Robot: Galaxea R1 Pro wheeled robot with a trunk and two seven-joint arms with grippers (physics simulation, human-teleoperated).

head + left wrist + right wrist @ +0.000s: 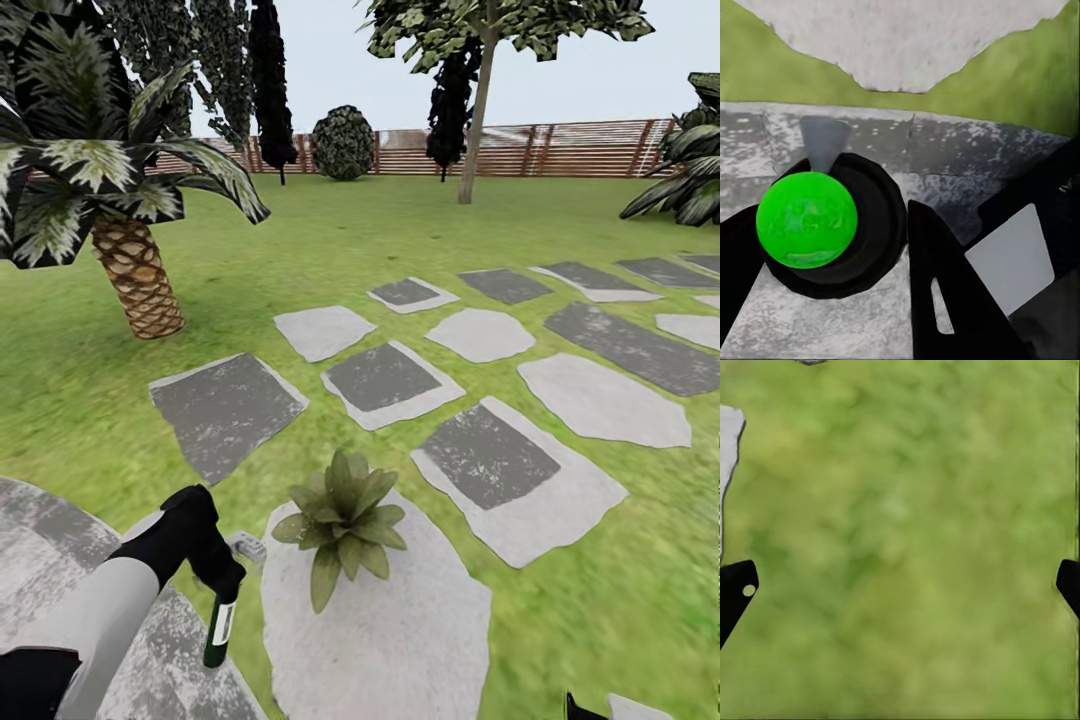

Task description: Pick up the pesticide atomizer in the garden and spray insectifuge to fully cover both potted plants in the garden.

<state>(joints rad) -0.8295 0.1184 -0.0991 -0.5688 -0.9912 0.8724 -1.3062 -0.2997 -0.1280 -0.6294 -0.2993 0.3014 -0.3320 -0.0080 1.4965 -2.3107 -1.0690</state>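
In the head view the left claw (222,580) hangs low over the edge of the grey patio (40,560), pinching the atomizer (219,628) by its top so that the dark bottle with its white label points straight down. The left wrist view looks along that bottle — its round green top (807,219) sits between the black fingers (945,292), with patio stone and lawn beyond.

Just beside the claw, toward the robot's right, one potted plant (343,525) spreads its broad green leaves on a pale stepping stone (400,630). More stones (225,410) run across the lawn (300,240) to a palm (135,270) and a slatted fence (560,148).

The right claw (900,589) is spread wide over bare grass, its two black fingertips (735,589) at opposite edges of the right wrist view.
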